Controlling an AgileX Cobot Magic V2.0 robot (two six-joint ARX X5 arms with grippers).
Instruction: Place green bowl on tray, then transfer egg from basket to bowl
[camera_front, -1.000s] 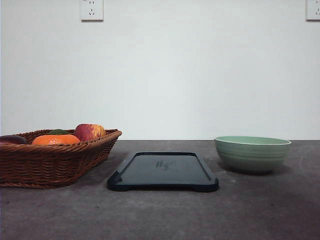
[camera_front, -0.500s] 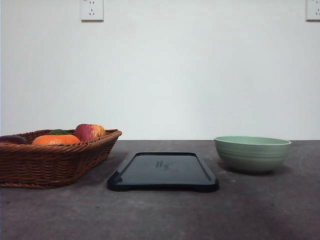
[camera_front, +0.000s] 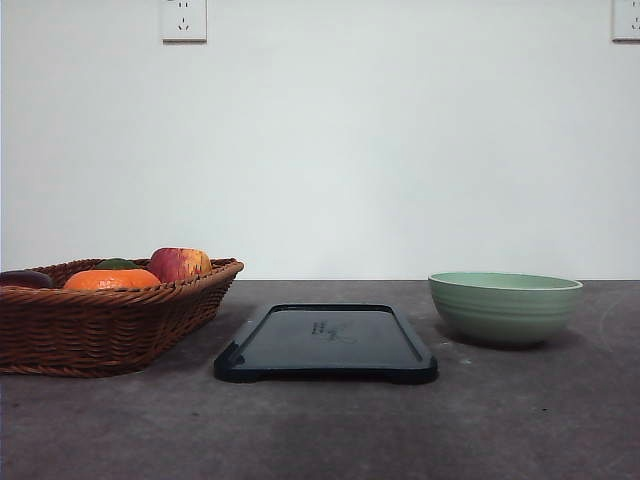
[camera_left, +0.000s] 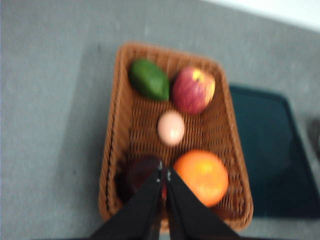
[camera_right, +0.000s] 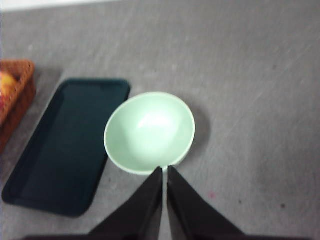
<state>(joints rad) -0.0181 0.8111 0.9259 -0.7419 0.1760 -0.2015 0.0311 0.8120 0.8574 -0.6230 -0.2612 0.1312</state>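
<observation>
With the green bowl (camera_right: 150, 132) sitting on the table (camera_right: 250, 75) beside the tray (camera_right: 65, 145), the right gripper (camera_right: 164, 170), fingers pressed together, is best being opened before the rim is approached.

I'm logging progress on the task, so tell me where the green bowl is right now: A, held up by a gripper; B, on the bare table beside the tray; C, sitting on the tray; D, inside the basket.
B: the green bowl rests on the table, just right of the tray.
</observation>
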